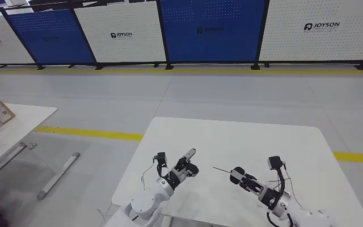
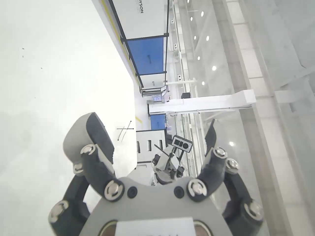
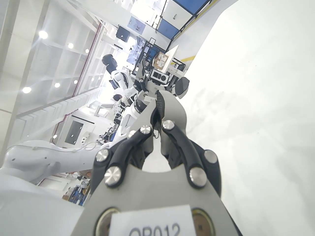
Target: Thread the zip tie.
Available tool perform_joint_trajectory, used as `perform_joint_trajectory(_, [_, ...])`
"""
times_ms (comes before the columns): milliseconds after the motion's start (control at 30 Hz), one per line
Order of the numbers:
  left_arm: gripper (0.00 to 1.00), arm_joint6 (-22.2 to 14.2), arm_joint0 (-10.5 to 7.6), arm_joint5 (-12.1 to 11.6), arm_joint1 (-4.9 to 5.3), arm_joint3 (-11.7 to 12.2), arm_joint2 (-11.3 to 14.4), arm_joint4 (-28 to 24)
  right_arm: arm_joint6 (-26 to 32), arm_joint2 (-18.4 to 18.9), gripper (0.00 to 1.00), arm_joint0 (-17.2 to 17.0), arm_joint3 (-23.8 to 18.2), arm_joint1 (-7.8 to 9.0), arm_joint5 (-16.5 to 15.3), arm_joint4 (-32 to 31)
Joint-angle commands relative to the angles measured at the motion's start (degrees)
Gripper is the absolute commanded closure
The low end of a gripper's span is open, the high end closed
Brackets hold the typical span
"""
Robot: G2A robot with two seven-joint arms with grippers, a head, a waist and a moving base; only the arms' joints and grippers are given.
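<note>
Your right gripper [image 1: 235,173], at the lower right, holds the zip tie [image 1: 222,169] in closed jaws. The tie's free tip points leftward to your left gripper [image 1: 177,158], near, jaws wide.

White table [image 1: 244,142] with a smooth, matt top, faintly speckled. The left hand [image 2: 152,124] has a satin grey metal base plate, shiny polished screw heads, matt black plastic links and black rubbery finger pads [image 2: 98,133] with a fine grain. The right hand [image 3: 157,99] has the same grey metal and black links, with a finely ribbed pad. The zip tie [image 1: 222,170] is a thin black plastic strip. The grey floor [image 1: 227,91] looks smooth, with a dull sheen.
</note>
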Motion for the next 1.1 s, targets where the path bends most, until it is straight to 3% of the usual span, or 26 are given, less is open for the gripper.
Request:
perform_joint_trajectory(0, [0.0, 0.0, 0.0, 0.0, 0.0, 0.0, 0.0, 0.0, 0.0, 0.0, 1.0, 0.0, 0.0, 0.0, 0.0, 0.0])
perform_joint_trajectory(133, [0.0, 0.0, 0.0, 0.0, 0.0, 0.0, 0.0, 0.0, 0.6, -0.6, 1.0, -0.1, -0.4, -0.07, -0.4, -0.2])
perform_joint_trajectory(300, [0.0, 0.0, 0.0, 0.0, 0.0, 0.0, 0.0, 0.0, 6.2, -1.7, 1.0, 0.9, 1.7, -0.32, -5.6, 4.6])
perform_joint_trajectory(433, [0.0, 0.0, 0.0, 0.0, 0.0, 0.0, 0.0, 0.0, 8.1, -2.4, 1.0, 1.8, 3.8, -0.6, -5.4, 7.0])
perform_joint_trajectory(867, [0.0, 0.0, 0.0, 0.0, 0.0, 0.0, 0.0, 0.0, 7.4, -2.6, 1.0, 1.8, 3.6, -0.71, -5.1, 7.2])
perform_joint_trajectory(1067, [0.0, 0.0, 0.0, 0.0, 0.0, 0.0, 0.0, 0.0, 3.3, -7.0, 1.0, 6.7, 6.5, -2.32, -2.4, 7.0])
